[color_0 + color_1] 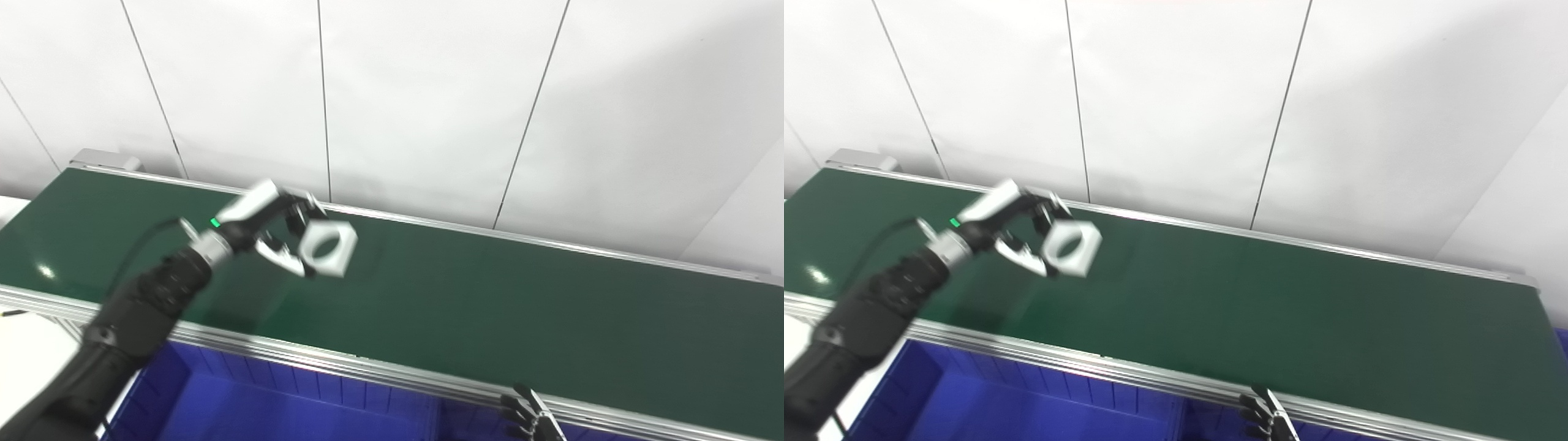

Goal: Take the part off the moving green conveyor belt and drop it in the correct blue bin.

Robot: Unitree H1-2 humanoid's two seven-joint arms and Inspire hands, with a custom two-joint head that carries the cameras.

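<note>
**White ring part held over the belt**

We are seeing the left hand [269,229] reaching in from seven o'clock, its fingers and thumb closing around a white blocky part with a round hole [329,247], which is hanging above the green conveyor belt [490,306]. At six o'clock a blue bin [275,410] is sitting just beside the belt's near rail. At five o'clock only the right hand's [1268,416] dark fingertips are showing; we cannot tell its state.

Left arm [122,324] black, ribbed forearm casing, thin black cable looping alongside. Silver wrist collar, small green light. Left hand [269,226] silver-white shell, black fingers. Right hand [530,419] black fingertips only, silver edging.
</note>
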